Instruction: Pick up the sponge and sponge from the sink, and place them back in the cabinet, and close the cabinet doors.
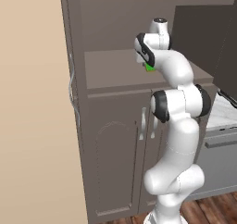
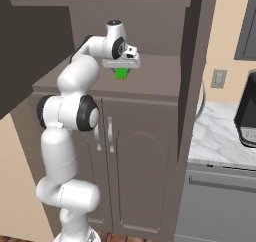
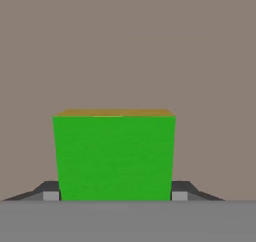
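Sponge (image 3: 114,156) clamped between gripper (image 3: 114,196) fingers.

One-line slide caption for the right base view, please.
The tool holds a green sponge above the open cabinet's shelf, over the closed arched-panel doors.

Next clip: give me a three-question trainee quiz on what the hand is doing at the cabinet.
1. True or false: the hand is shut on the small green-topped, yellow-backed sponge.
2. Where is the hand? A) over the open shelf of the tall grey-brown wooden cabinet; B) over the white marble counter; C) at floor level.
3. Fill in: the lower arched-panel cabinet doors are ____.

Key: 1 true; 2 A; 3 closed.
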Available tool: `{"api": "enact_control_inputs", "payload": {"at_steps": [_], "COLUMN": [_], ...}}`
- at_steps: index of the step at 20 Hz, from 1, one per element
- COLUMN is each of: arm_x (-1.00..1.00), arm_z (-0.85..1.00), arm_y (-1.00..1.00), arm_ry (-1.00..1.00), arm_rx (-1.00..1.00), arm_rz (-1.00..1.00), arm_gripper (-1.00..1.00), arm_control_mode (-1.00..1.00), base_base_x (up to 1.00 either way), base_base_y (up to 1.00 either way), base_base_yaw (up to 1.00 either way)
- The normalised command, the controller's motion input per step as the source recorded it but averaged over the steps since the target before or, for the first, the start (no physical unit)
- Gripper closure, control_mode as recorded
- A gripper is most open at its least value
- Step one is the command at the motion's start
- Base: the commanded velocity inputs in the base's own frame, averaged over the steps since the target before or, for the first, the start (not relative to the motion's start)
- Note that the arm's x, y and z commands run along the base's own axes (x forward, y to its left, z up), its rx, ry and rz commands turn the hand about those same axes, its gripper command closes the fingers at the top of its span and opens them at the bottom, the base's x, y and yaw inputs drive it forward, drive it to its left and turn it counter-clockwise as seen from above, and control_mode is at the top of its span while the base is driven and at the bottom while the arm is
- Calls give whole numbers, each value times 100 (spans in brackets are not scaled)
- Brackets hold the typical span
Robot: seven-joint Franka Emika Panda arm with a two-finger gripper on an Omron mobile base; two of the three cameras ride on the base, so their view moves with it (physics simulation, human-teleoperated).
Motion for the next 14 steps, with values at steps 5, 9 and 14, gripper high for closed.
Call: {"api": "enact_control_inputs", "payload": {"at_steps": [5, 9, 14], "arm_x": [0, 0, 0], "arm_z": [-14, -3, 0], "arm_y": [0, 0, 0], "arm_ry": [0, 0, 0], "arm_rx": [0, 0, 0], "arm_rz": [0, 0, 0], "arm_gripper": [-100, -100, -100], "arm_control_mode": [-100, -100, -100], "base_base_x": [0, 0, 0], "base_base_y": [0, 0, 0], "base_base_yaw": [0, 0, 0]}}
